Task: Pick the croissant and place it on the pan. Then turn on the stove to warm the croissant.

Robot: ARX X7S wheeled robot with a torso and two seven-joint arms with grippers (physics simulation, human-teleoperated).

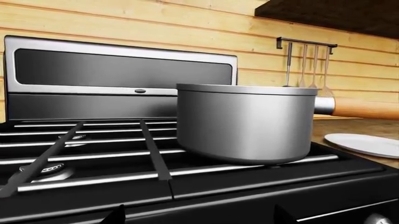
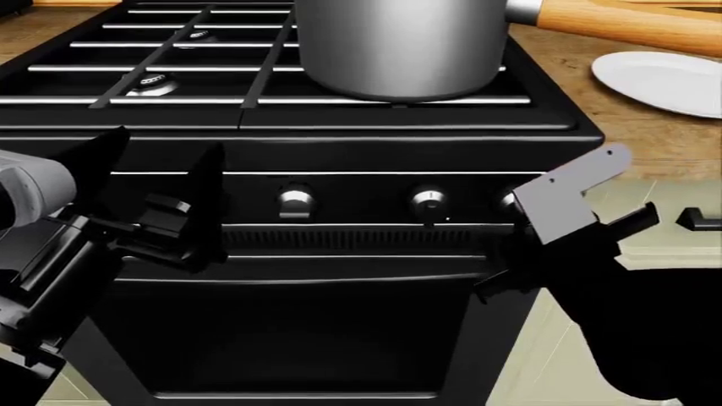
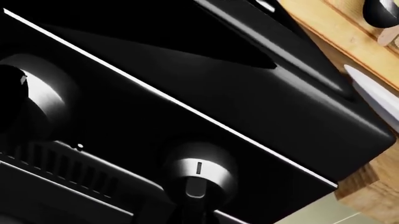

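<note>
The grey pan [image 2: 395, 51] stands on the right front grate of the black stove [image 2: 316, 338]. Its wooden handle [image 2: 631, 25] points right, over the counter. The pan's wall [image 1: 243, 123] hides its inside, and the croissant shows in no view. My left gripper [image 2: 158, 173] hangs open in front of the stove's left front edge with nothing between its fingers [image 1: 115, 215]. My right gripper [image 2: 522, 222] is at the rightmost silver knob [image 3: 198, 172]. Its fingers merge with the black panel, so I cannot make out their grip.
A white plate [image 2: 665, 80] with nothing on it lies on the wooden counter [image 2: 631, 135] right of the stove. Two more knobs [image 2: 296, 203] [image 2: 429, 201] sit left of the rightmost one. A utensil rack [image 1: 307, 60] hangs on the wood wall behind.
</note>
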